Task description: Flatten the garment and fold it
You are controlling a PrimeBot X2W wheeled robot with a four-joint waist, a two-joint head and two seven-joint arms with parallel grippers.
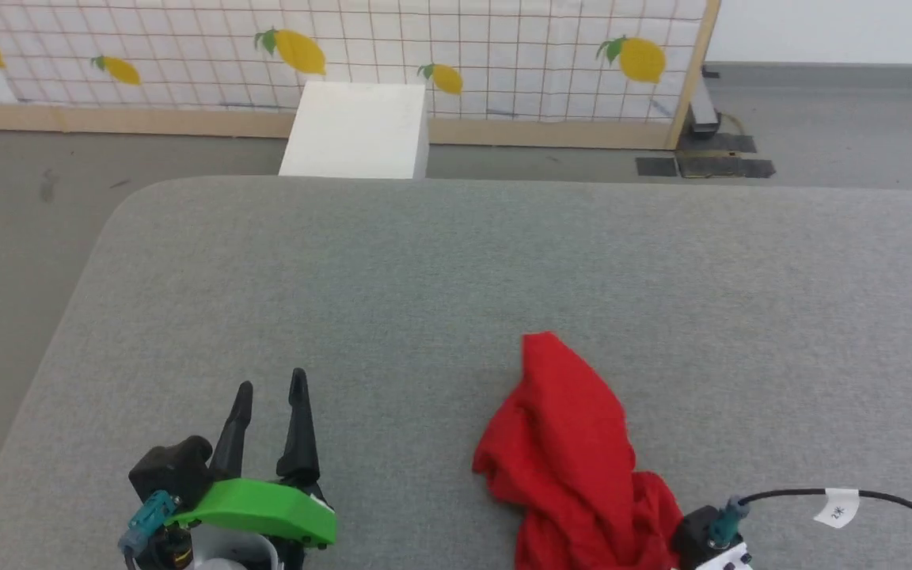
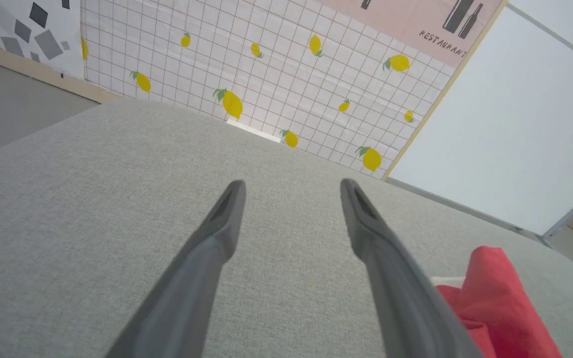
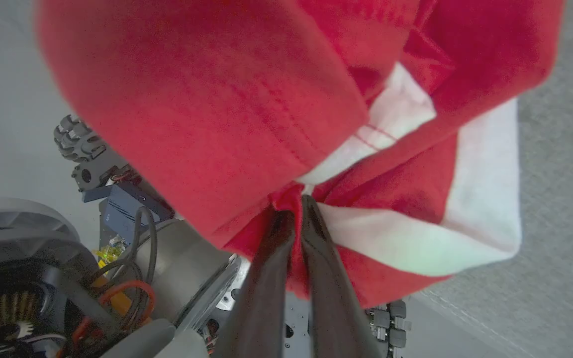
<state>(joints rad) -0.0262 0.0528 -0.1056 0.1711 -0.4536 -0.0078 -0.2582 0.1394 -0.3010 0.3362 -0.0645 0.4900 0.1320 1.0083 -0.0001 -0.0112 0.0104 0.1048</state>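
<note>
- One thin pinch: your right gripper (image 3: 296,209) jaws are clamped on a bunched fold of the garment (image 1: 559,443), heaped at the near edge of the bench (image 1: 424,277); pulling may slip it free.
- Your left gripper (image 1: 271,380) jaws are spread wide and empty.

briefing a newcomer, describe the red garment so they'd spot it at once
On the big grey table, look near the front edge, robot's right side. The garment is a crumpled heap pinched by the right pincer; it is the one bright red cloth, with white stripes.
</note>
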